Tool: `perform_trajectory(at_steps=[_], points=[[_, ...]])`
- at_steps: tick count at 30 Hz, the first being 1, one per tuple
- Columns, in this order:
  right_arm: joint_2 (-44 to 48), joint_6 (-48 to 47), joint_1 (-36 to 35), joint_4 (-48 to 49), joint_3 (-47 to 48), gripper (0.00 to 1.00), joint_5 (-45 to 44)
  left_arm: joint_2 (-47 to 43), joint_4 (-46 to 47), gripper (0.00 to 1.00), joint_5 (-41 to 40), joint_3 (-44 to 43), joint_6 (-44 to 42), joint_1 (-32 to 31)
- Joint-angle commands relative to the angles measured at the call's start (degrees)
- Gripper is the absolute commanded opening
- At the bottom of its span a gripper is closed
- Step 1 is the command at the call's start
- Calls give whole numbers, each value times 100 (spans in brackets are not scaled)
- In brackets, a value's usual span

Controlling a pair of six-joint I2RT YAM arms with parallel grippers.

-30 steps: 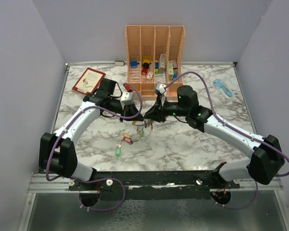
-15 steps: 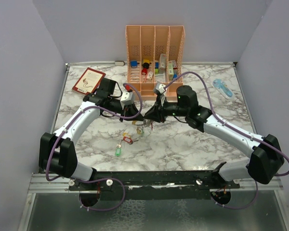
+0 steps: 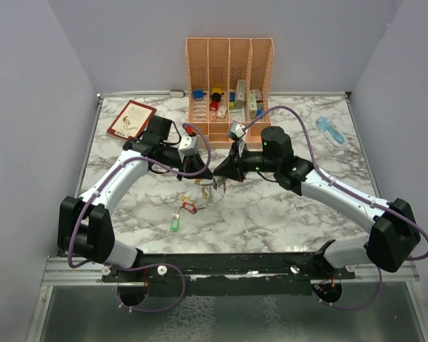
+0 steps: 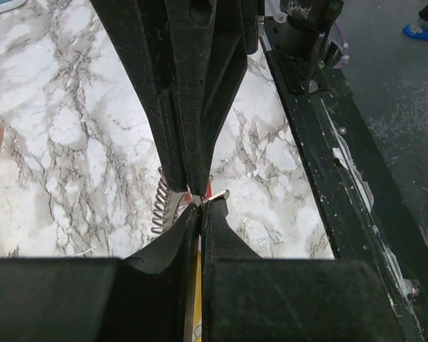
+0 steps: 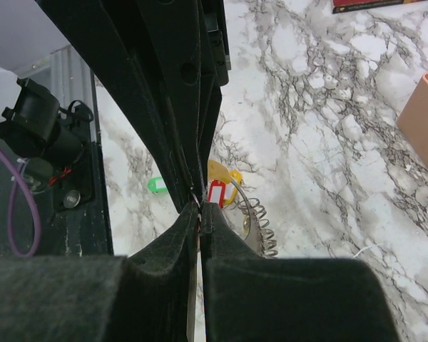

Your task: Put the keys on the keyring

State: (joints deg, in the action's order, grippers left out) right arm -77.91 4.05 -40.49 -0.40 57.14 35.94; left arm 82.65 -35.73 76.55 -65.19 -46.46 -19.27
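"Threading, is that the step in hand, or only getting a hold?"

"Threading, I judge, or just short of it. The left gripper (image 4: 197, 214) and the right gripper (image 5: 200, 212) meet tip to tip above the middle of the tabletop (image 3: 285, 214), each pinched down to a slit. The keyring (image 5: 259, 229) hangs right at that meeting point, its wire coil curving away beside the tips."

"Which of them has the ring?"

"Both wrist views show a sliver of bright metal where the tips join (too small to say whether it is ring wire or part of a key). I take the left to be clamping the ring. What the right pinches I cannot tell."

"And the keys?"

"A green-tagged key (image 3: 175, 224) lies loose on the tabletop nearer the arm bases. A red-tagged key (image 3: 189, 207) lies between it and the grippers, with a yellow tag (image 5: 221, 171) just beside the red. Something small seems to dangle under the tips in the top view, so part of the job may be done."

"What does the next move call for?"

"Fine alignment. The wire's end must be parted and a key's hole slid over it, one gripper holding steady while the other feeds. A slip would drop the ring among the loose keys."
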Motion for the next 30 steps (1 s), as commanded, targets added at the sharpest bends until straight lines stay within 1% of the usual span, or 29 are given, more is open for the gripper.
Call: perform_trajectory(at_steps=[1,4,6,12,14,15,19,23,26,30], points=[[-148,104,31,-242,50,1,86,-2,-35,0,215,-265,-107,-44],[-232,228,37,-640,251,1,-146,-1,275,0,-16,-218,232,-38],[-266,412,32,-1056,451,1,-387,0,515,3,-266,-159,457,-40],[-210,922,34,-2249,1065,1,-730,23,961,19,-847,-110,935,-41],[-214,1027,37,-2659,1260,1,-866,42,1002,22,-933,-153,994,-41],[-223,1281,32,-3076,1452,1,-998,57,1181,27,-1023,-179,1290,-40],[-255,1863,32,-3531,1643,1,-1343,81,1240,40,-1215,-278,1440,-40],[-400,2549,33,-3971,1818,1,-1598,100,1334,41,-1263,-308,1626,-49],[-747,2806,41,-4459,2096,1,-1531,117,1373,41,-1317,-302,1692,-84],[-1230,2989,75,-5343,2705,1,-1744,129,1368,41,-1449,-303,1699,-135]])
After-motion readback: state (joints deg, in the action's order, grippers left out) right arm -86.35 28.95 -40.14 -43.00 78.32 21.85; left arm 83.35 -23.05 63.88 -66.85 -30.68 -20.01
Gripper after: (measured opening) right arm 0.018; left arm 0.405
